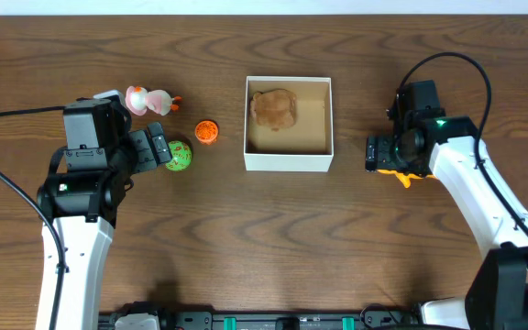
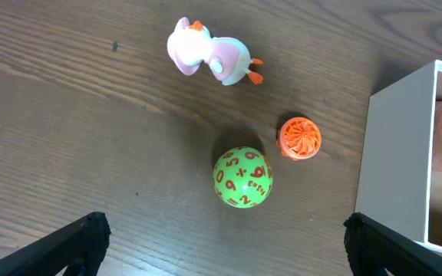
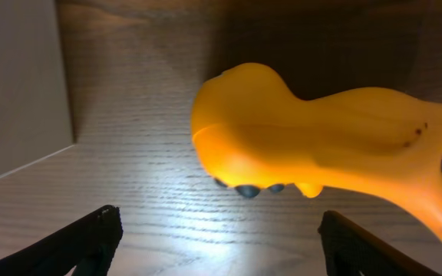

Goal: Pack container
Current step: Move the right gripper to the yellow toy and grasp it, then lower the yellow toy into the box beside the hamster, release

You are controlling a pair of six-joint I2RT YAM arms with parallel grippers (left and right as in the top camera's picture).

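Observation:
The container (image 1: pixel 289 162) is a square white box with a tan inside, at the table's middle; a brown lumpy toy (image 1: pixel 273 108) lies in it. Its white wall shows in the left wrist view (image 2: pixel 394 153) and the right wrist view (image 3: pixel 18 84). My left gripper (image 2: pixel 225 244) is open, high above a green ball with orange numbers (image 2: pixel 242 177), also seen overhead (image 1: pixel 179 156). An orange ridged ball (image 2: pixel 300 138) and a pink and white duck (image 2: pixel 209 60) lie beyond it. My right gripper (image 3: pixel 221 244) is open, close to an orange toy (image 3: pixel 321 149) right of the box (image 1: pixel 401 176).
The wooden table (image 1: pixel 264 247) spreads all round. My left arm (image 1: pixel 85 174) stands at the left, my right arm (image 1: pixel 470 183) at the right with a black cable looping above it.

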